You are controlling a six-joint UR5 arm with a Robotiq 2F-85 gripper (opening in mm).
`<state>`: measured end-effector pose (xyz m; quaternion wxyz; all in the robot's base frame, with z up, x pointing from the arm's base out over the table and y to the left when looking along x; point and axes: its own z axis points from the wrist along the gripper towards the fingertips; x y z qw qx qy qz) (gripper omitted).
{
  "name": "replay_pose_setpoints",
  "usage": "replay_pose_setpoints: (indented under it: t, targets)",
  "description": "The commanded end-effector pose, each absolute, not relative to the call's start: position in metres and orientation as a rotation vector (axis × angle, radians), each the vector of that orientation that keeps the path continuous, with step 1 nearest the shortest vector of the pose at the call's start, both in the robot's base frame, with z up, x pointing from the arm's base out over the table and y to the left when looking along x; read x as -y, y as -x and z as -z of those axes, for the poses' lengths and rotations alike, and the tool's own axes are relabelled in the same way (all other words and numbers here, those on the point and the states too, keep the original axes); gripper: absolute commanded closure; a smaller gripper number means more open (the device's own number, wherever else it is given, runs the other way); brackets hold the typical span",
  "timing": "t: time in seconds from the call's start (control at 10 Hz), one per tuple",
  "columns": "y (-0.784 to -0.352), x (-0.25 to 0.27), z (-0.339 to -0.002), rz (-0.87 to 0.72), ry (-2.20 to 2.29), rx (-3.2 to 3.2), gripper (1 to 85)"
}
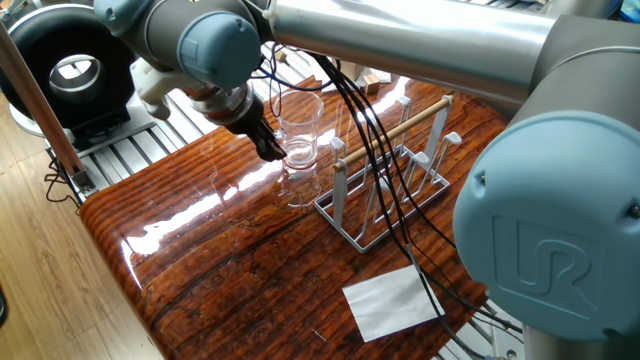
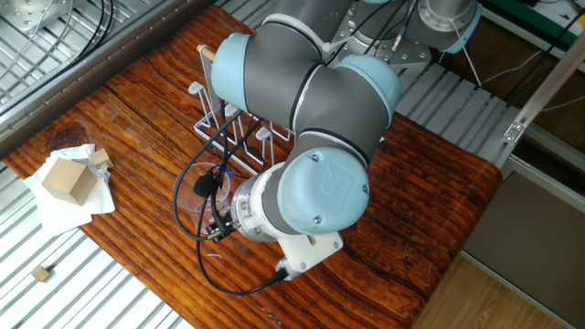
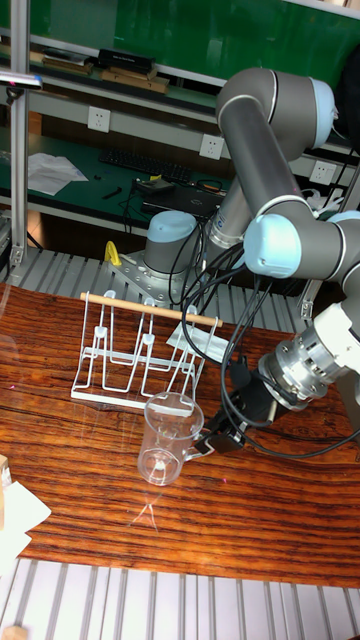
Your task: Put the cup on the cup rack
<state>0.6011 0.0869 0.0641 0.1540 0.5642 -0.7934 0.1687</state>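
Observation:
The clear glass cup [image 1: 301,128] hangs a little above the wooden table, tilted, with its reflection on the shiny top below it. My gripper [image 1: 274,152] is shut on its handle. In the tall fixed view the cup [image 3: 167,436] sits just in front of the cup rack [image 3: 140,352], and the gripper [image 3: 207,443] holds it from the right. The cup rack [image 1: 392,165] is pale wire with upright pegs and a wooden rod on top, standing right of the cup. In the other fixed view cables and my gripper hide part of the cup [image 2: 195,194].
A white sheet [image 1: 393,300] lies on the table [image 1: 230,280] near its front edge. A cardboard box [image 2: 68,179] on white paper sits beyond the rack's end. A black round device [image 1: 70,70] stands off the table's left. Black cables [image 1: 370,150] trail over the rack.

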Motion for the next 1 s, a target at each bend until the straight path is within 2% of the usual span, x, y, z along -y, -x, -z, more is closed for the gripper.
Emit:
replay_pose_setpoints:
  t: [0.0, 0.1, 0.2, 0.6, 0.9]
  targets:
    - [-0.606, -0.087, -0.064, -0.496, -1.613, 2.299, 55.0]
    - [-0.607, -0.086, -0.065, -0.509, -1.604, 2.308, 73.3]
    - [-0.608, -0.086, -0.065, -0.517, -1.594, 2.316, 84.7]
    - [-0.605, -0.083, -0.067, -0.512, -1.585, 2.304, 84.7]
    - [-0.597, -0.104, -0.063, -0.389, -1.553, 2.387, 84.7]
